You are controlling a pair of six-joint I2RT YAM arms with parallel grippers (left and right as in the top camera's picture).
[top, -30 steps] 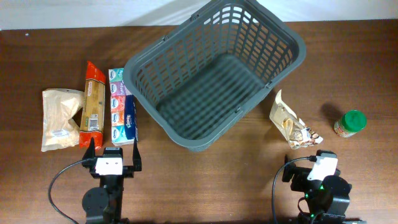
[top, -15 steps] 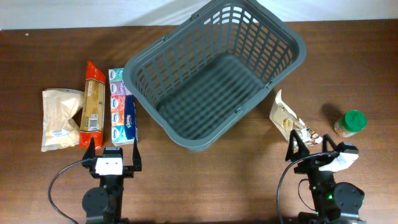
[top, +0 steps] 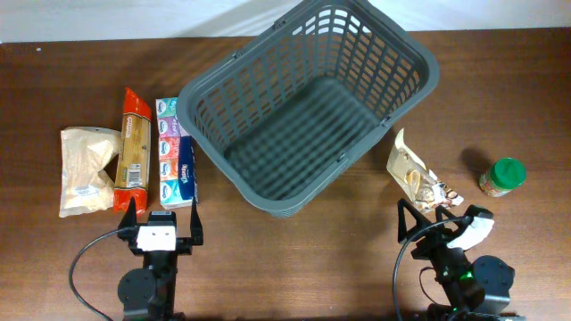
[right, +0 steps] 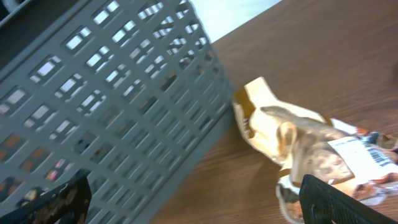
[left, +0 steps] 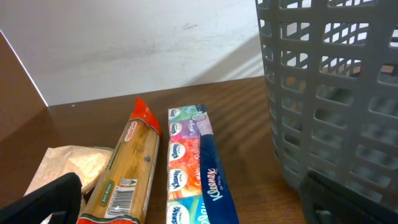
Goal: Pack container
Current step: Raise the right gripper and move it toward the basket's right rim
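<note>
The basket (top: 308, 107), dark grey plastic with slotted lattice walls and rounded corners, sits angled at the middle of the wood-grain table (top: 508, 80). To its left lie a long glossy pasta packet (top: 134, 152), a boxy, brightly printed tissue pack (top: 175, 153) and a crumpled pale bag (top: 85, 169). To its right are a crinkled foil pouch (top: 417, 176) and a round jar with a green lid (top: 502, 176). The left gripper (top: 162, 214) has its fingers spread wide, grasping nothing. The right gripper (top: 428, 223) is likewise spread and empty, just in front of the pouch.
</note>
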